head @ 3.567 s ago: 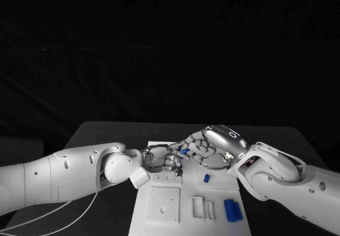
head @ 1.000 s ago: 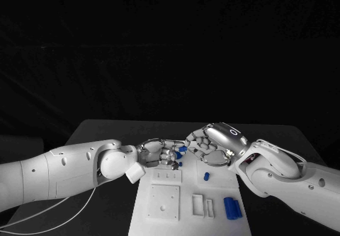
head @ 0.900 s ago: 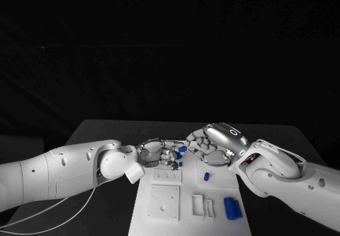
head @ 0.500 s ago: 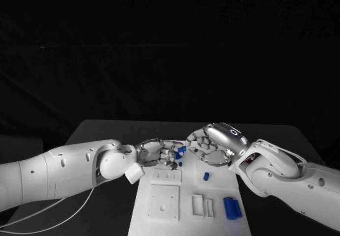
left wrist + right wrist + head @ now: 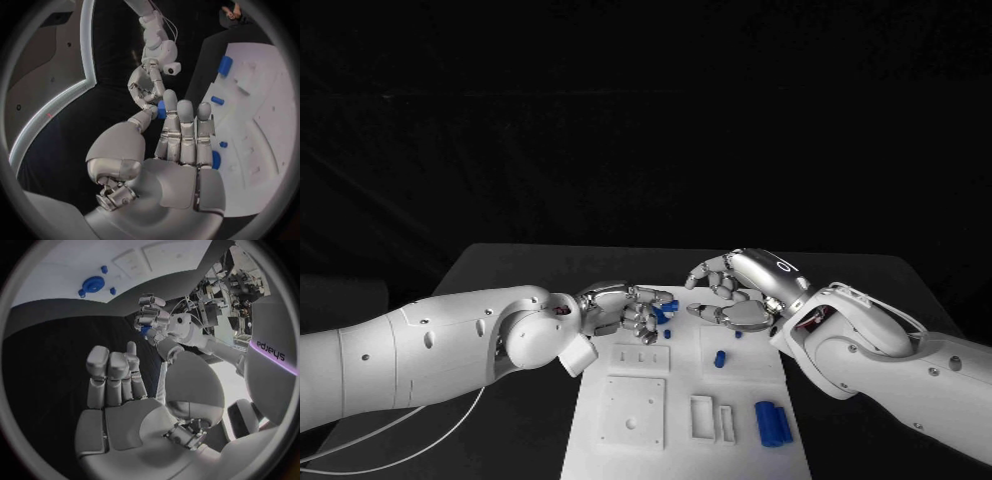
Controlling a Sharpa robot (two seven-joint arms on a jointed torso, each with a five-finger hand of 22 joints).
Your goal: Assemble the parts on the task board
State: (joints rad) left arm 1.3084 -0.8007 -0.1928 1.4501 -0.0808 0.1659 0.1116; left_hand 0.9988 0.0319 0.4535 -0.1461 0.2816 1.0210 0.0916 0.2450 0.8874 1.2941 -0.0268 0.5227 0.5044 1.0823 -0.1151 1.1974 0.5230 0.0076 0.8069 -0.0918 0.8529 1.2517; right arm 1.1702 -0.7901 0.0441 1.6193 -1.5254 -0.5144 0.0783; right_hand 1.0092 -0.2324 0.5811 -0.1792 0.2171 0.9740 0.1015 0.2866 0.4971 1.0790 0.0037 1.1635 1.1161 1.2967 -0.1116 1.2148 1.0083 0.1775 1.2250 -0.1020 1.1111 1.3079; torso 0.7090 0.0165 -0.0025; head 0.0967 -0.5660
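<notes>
My left hand (image 5: 629, 309) pinches a small blue plastic part (image 5: 662, 312), half hidden by my fingertips. My right hand (image 5: 733, 292), fingers apart and empty, hovers just beside it above the white task board (image 5: 750, 385).

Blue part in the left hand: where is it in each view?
Head: part at the tips of the left hand, over the board's far end.
Left wrist: part pinched by this hand; board beside it.
Right wrist: part in the left hand opposite.
Shared landmark: board.
</notes>
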